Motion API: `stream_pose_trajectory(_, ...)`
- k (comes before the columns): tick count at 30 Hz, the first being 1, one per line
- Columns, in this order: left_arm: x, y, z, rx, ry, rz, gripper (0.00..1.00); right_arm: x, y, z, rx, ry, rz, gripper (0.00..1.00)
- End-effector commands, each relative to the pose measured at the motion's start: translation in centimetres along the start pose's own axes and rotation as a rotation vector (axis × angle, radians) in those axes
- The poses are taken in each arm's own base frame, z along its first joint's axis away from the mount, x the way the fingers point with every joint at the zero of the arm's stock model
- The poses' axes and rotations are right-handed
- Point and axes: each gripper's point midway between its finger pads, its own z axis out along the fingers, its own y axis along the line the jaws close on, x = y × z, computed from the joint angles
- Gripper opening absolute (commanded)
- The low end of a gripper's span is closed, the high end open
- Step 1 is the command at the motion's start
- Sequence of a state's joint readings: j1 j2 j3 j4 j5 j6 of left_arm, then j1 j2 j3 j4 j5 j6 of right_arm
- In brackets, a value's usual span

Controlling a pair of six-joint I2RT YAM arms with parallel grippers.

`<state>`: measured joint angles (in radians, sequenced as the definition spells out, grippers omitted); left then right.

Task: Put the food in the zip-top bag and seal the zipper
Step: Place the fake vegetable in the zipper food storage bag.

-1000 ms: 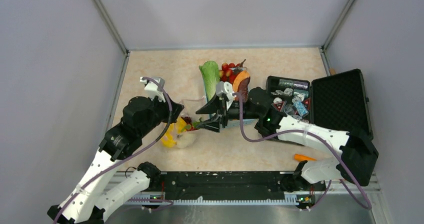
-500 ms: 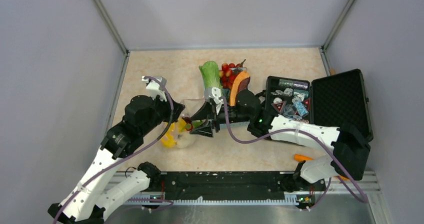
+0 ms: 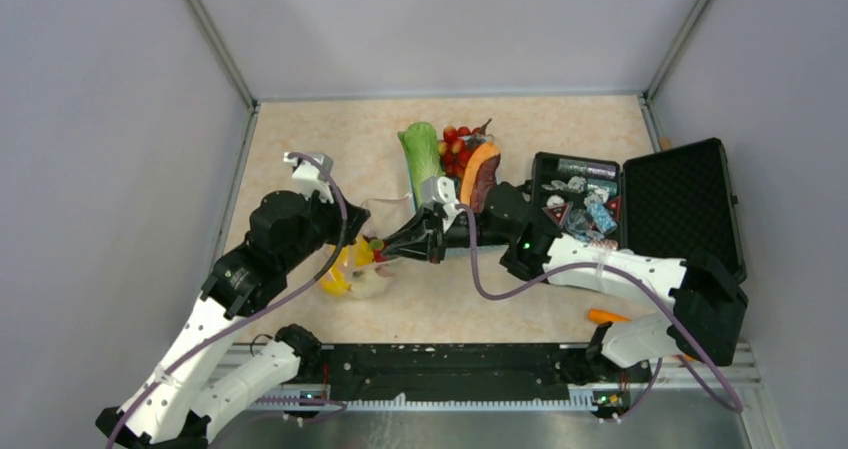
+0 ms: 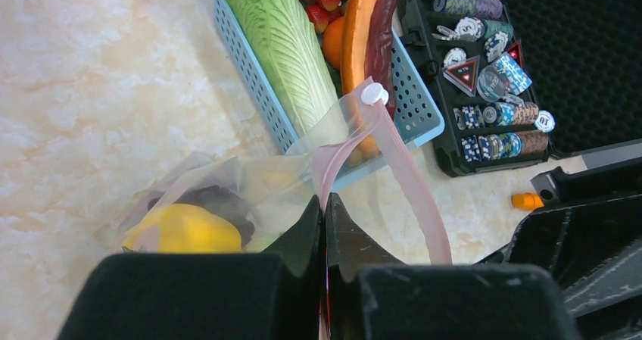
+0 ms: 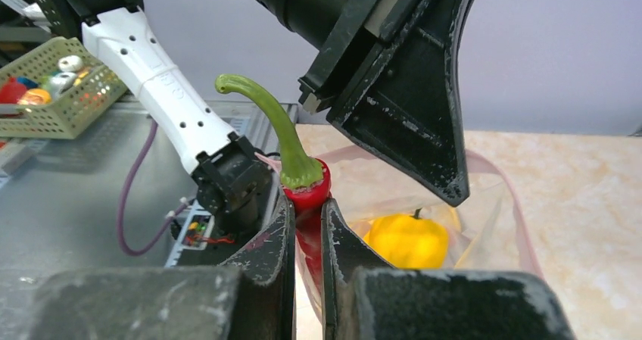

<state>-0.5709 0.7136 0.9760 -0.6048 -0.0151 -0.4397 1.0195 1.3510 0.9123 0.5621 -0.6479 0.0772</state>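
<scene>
My left gripper (image 4: 324,200) is shut on the pink zipper (image 4: 412,196) edge of the clear zip-top bag (image 4: 227,188) and holds the mouth up. A yellow fruit (image 4: 182,230) and a dark piece lie inside the bag. In the right wrist view my right gripper (image 5: 306,204) is shut on the red chili (image 5: 309,191), green stem up, at the bag's mouth, just below the left gripper's fingers (image 5: 409,105). From above, both grippers (image 3: 385,252) meet at the bag (image 3: 365,274). More food, a green cabbage (image 4: 280,45) and strawberries (image 3: 458,139), stays in the blue basket (image 4: 257,90).
An open black case (image 3: 680,204) of poker chips lies to the right. A small orange piece (image 3: 608,316) rests on the table near the right arm's base. An orange and dark red slice (image 3: 482,169) leans in the basket.
The right gripper moved left to the bag's mouth and shut on the red chili. The left gripper has kept its hold on the bag's edge.
</scene>
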Motion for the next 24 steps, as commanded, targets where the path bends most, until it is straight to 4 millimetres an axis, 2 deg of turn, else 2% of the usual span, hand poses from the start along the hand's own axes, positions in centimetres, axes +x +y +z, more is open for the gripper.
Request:
stream_pose_trajectory(1,-1.9,-1.0,-0.2,0.037,-0.060,0.004,0.00,-3.8,0.4,-0.3,0.001,-0.111,-0.189,0.00)
stream_pose_trajectory(7,-1.5,-1.3,-0.4,0.056,-0.044,0.009,0.00,-5.4,0.6,-1.1,0.008,-0.220,-0.422,0.00)
stream_pose_trajectory(12,-1.3,-1.5,-0.4,0.067,-0.038,0.003,0.00,-5.4,0.6,0.1,-0.048,-0.226,-0.500,0.00)
stream_pose_trajectory(13,-1.4,-1.5,-0.5,0.068,-0.042,0.004,0.00,-5.6,1.2,0.1,-0.082,-0.237,-0.504,0.00)
stream_pose_trajectory(15,-1.5,-1.5,-0.6,0.069,-0.041,0.007,0.00,-7.6,3.5,-0.9,-0.159,-0.308,-0.500,0.00)
stream_pose_trajectory(16,-1.5,-1.4,-0.7,0.065,-0.040,0.008,0.00,-8.7,4.1,-1.4,-0.160,-0.334,-0.501,0.00)
stream_pose_trajectory(17,-1.5,-1.3,-0.7,0.058,-0.042,0.009,0.00,-9.0,4.0,-1.6,-0.149,-0.324,-0.505,0.00)
stream_pose_trajectory(19,-1.6,-1.3,-0.7,0.056,-0.048,0.010,0.00,-8.1,3.0,-1.5,-0.105,-0.250,-0.502,0.00)
stream_pose_trajectory(22,-1.7,-1.3,-0.8,0.055,-0.047,0.016,0.00,-8.1,4.8,-1.7,-0.200,-0.274,-0.488,0.00)
stream_pose_trajectory(24,-1.8,-1.3,-1.0,0.055,-0.051,0.014,0.00,-7.8,4.4,-1.7,-0.179,-0.295,-0.468,0.00)
